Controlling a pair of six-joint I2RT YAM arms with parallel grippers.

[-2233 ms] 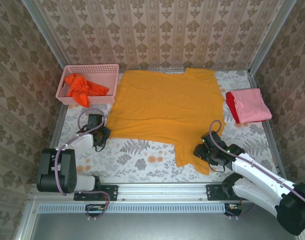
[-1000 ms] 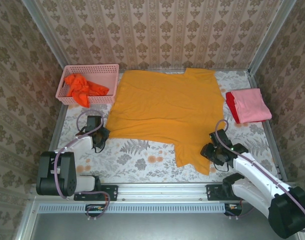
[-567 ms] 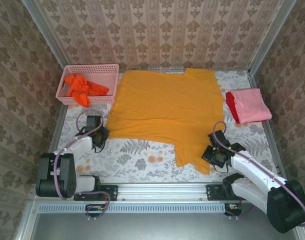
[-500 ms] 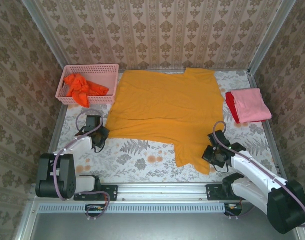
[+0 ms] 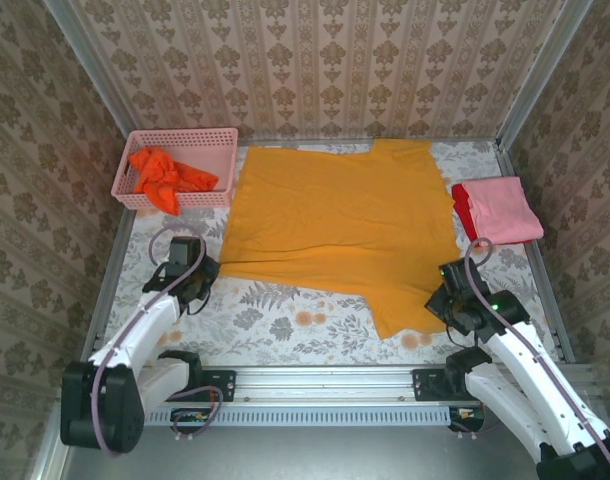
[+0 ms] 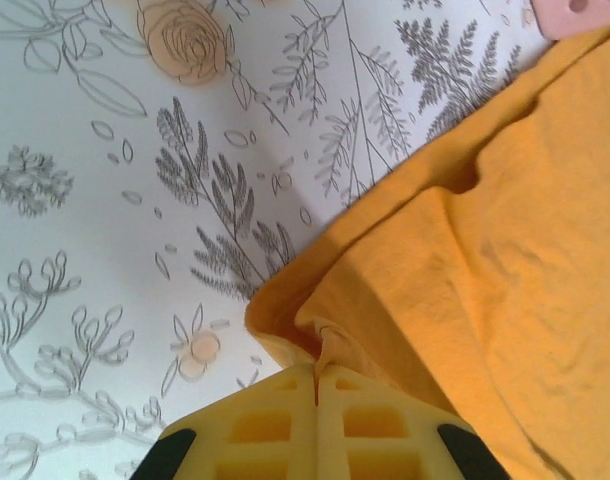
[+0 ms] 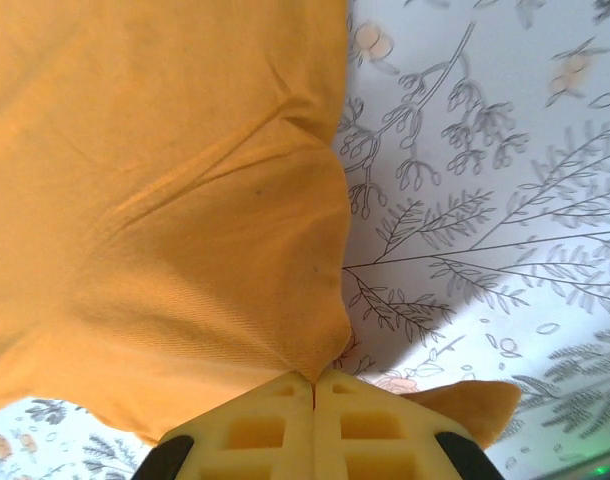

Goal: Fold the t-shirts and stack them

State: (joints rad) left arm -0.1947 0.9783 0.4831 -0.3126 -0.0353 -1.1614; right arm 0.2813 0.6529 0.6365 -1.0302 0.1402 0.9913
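The golden-yellow t-shirt (image 5: 340,225) lies spread over the middle of the table, no print showing. My left gripper (image 5: 198,277) is shut on its near-left corner (image 6: 330,345), the cloth pinched between the yellow pads. At the near right my right gripper (image 5: 447,305) is shut on the shirt's near-right edge (image 7: 315,365), which is lifted off the table. An orange-red tee (image 5: 165,176) is bunched in the pink basket (image 5: 220,140). A folded pink tee (image 5: 502,210) lies on a red one (image 5: 463,208) at the right edge.
The floral tablecloth (image 5: 285,320) shows bare along the near edge between the arms. Patterned walls close in the back and both sides. A metal rail (image 5: 315,375) runs along the front.
My right gripper has pulled the shirt's near-right flap to the right. The left arm has swung slightly; the shirt lies flatter and more stretched.
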